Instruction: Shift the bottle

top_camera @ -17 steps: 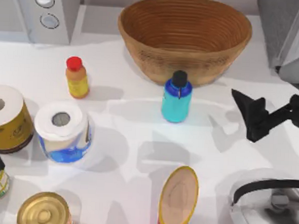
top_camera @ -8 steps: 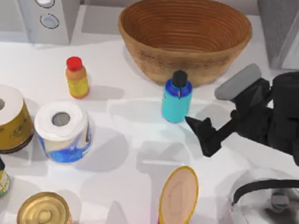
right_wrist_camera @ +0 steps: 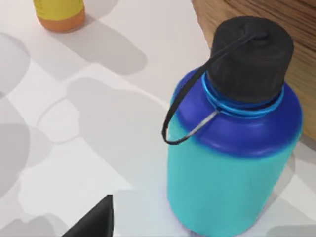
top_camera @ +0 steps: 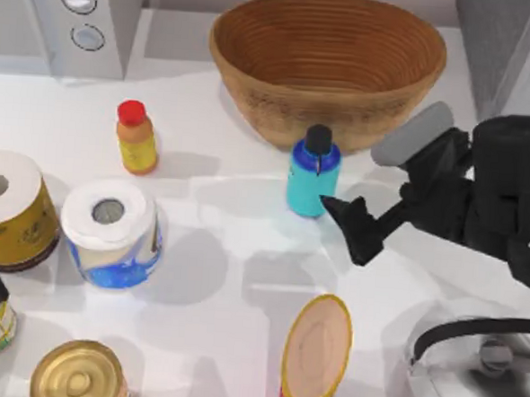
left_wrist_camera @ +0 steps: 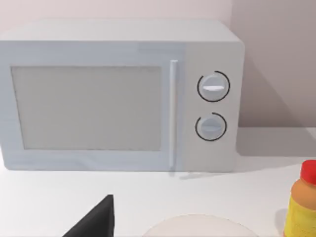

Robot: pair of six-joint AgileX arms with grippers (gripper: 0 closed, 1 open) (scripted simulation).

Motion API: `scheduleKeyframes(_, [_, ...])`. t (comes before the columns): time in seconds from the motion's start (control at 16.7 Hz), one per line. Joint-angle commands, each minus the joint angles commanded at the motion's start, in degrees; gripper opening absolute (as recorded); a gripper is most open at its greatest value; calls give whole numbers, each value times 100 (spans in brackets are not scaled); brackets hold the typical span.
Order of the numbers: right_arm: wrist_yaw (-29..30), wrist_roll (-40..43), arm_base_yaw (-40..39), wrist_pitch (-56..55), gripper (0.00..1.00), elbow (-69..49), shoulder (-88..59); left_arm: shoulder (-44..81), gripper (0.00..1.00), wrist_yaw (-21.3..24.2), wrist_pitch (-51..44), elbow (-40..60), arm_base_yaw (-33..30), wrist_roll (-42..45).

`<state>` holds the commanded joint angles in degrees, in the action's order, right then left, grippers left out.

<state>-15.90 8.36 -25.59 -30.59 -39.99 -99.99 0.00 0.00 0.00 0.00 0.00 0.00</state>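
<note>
From above, the bottle (top_camera: 313, 176) stands upright on the white table (top_camera: 244, 251) just in front of the woven basket (top_camera: 327, 63), its long axis vertical, black cap up. The right gripper (top_camera: 349, 226) reaches in from the table's right side, its dark fingertip very close to the lower right of the bottle's base; I cannot tell whether it touches, and I cannot tell from here whether the fingers are spread or pressed together. So the bottle lies toward the table's left and slightly toward the basket from the claw, and the right arm is plainly the nearer one; any closing move would have to go sideways toward an upright body rather than down onto it. The left arm sits parked at the table's left edge, well apart from the bottle. In the left wrist view a microwave (left_wrist_camera: 118, 94) stands ahead, with the red-capped orange bottle (left_wrist_camera: 302, 205) beside it. In the right wrist view the bottle (right_wrist_camera: 232, 148) looms close and upright, its thin tether looping from cap to shoulder, and one dark fingertip (right_wrist_camera: 96, 219) juts in nearby, apart from it.
</note>
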Motion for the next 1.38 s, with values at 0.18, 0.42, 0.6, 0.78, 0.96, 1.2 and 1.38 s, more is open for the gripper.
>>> scheduleKeyframes(0.18, [67, -39, -68, -49, 100, -501, -534, 0, 100, 0, 0, 0, 0, 0])
scheduleKeyframes(0.42, [235, -122, -240, -287, 100, -1151, -1419, 0, 100, 0, 0, 0, 0, 0])
scheduleKeyframes(0.6, [357, -186, -370, -489, 100, -1480, -1940, 0, 100, 0, 0, 0, 0, 0])
scheduleKeyframes(0.78, [391, -205, -406, -547, 100, -1556, -2070, 0, 100, 0, 0, 0, 0, 0])
scheduleKeyframes(0.96, [391, -205, -406, -547, 92, -1556, -2070, 0, 100, 0, 0, 0, 0, 0])
scheduleKeyframes(1.2, [391, -205, -406, -547, 62, -1556, -2070, 0, 100, 0, 0, 0, 0, 0])
scheduleKeyframes(1.38, [391, -205, -406, -547, 40, -1556, -2070, 0, 100, 0, 0, 0, 0, 0])
